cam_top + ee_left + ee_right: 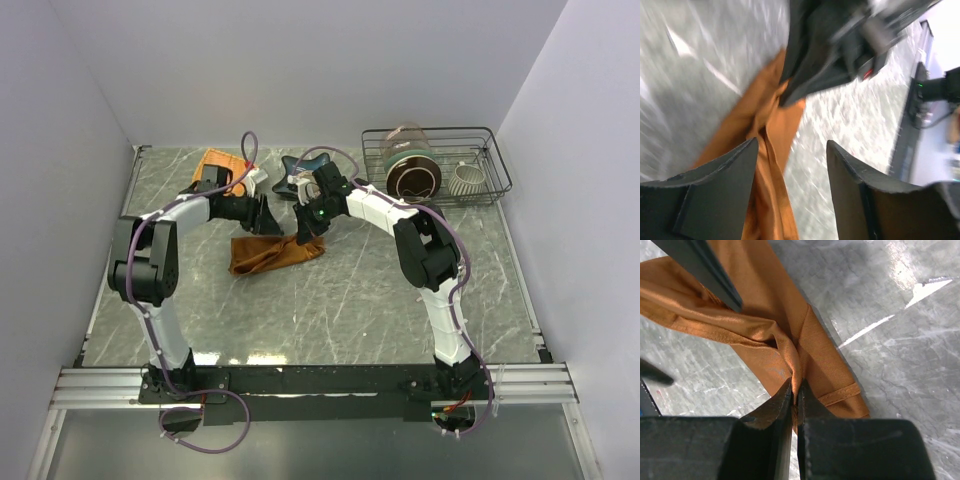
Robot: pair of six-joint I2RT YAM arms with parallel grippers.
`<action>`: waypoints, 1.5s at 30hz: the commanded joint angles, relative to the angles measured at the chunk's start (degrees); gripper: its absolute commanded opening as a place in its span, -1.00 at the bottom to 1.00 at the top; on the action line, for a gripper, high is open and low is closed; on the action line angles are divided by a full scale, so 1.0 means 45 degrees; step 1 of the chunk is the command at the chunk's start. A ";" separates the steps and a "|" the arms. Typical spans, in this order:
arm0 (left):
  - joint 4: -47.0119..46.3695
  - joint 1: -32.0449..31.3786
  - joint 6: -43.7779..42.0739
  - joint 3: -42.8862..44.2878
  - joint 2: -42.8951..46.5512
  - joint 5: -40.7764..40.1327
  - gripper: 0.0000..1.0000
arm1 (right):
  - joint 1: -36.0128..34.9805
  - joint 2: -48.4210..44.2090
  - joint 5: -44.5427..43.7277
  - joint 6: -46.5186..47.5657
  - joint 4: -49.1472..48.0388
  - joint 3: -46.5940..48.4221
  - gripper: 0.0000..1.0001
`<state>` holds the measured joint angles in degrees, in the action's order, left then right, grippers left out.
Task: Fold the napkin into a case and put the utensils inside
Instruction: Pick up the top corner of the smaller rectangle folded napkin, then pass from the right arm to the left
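Note:
The rust-orange napkin (262,256) lies bunched and creased on the marble table, not folded into a case. My right gripper (304,238) is shut on a raised fold at the napkin's right end; the right wrist view shows the cloth (765,340) pinched between its jaws (795,386). My left gripper (271,222) is open just above the napkin's upper edge. In the left wrist view its jaws (792,145) stand wide apart, with the cloth (772,125) running under the left finger and nothing held. The utensils do not show in any view.
A lighter orange woven plate (220,161) lies at the back left, partly behind the left arm. A dark blue star-shaped dish (292,183) sits behind the grippers. A wire rack (497,165) at the back right holds a jar, a brown plate and a white cup.

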<state>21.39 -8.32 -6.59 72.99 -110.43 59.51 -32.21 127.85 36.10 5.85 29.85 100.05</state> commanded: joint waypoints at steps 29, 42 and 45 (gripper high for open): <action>0.1224 -0.1530 -0.6797 0.0460 0.0654 -0.2832 0.22 | 0.0204 -0.0208 0.0982 0.0126 -0.0539 -0.0202 -0.81; 0.0598 -0.2643 -0.6660 0.0928 -0.0127 -0.3867 0.24 | 0.0204 -0.0404 0.1158 0.0224 -0.0675 -0.0554 -0.81; 0.0911 -0.2761 -0.7088 0.1104 -0.0186 -0.3887 0.24 | 0.0223 -0.0404 0.1236 0.0166 -0.0753 -0.0554 -0.81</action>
<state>25.12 -19.99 -35.16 75.37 -110.85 42.17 -31.59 127.85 40.23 6.28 28.05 97.36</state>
